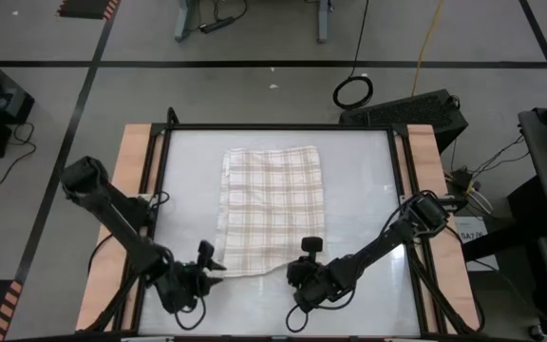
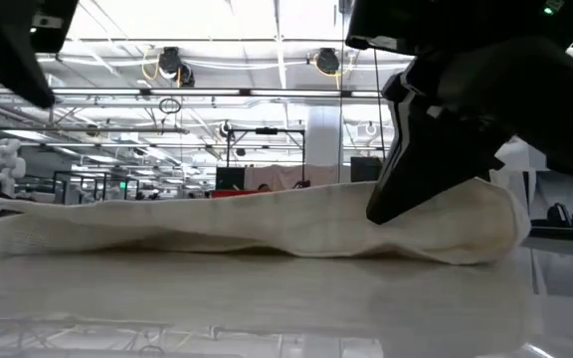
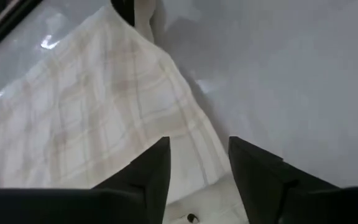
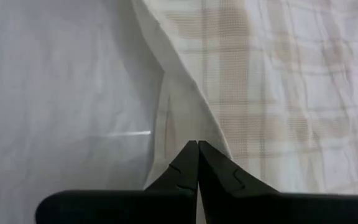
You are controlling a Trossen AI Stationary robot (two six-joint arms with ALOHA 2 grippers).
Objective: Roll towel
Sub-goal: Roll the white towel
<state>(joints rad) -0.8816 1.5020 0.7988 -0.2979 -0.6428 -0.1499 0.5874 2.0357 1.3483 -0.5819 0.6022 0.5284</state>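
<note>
Table [image 1: 368,190], seen from above: a pale, glossy work surface inside a dark frame with wooden side rails.

Towel [image 1: 272,211]: cream cloth with a beige-brown plaid check, lying spread flat a little toward 11 o'clock of the table's centre, long axis running from 12 to 6 o'clock. Its 6 o'clock edge is uneven; in the low view the corner near the right gripper is lifted and folded into a rounded hump [image 2: 485,224].

Left arm [image 1: 112,214]: enters from 8 o'clock. The left gripper [image 3: 199,163] sits at the towel's 7 o'clock corner — its two dark fingers [image 3: 151,174] stand apart, with the towel's corner edge showing in the gap and nothing clamped between them.

Right arm [image 1: 387,237]: enters from 4 o'clock. The right gripper [image 4: 197,163] rests at the towel's 5 o'clock corner — its fingers are pressed together tip to tip over a raised fold of the cloth; whether fabric is pinched between them cannot be told.
</note>
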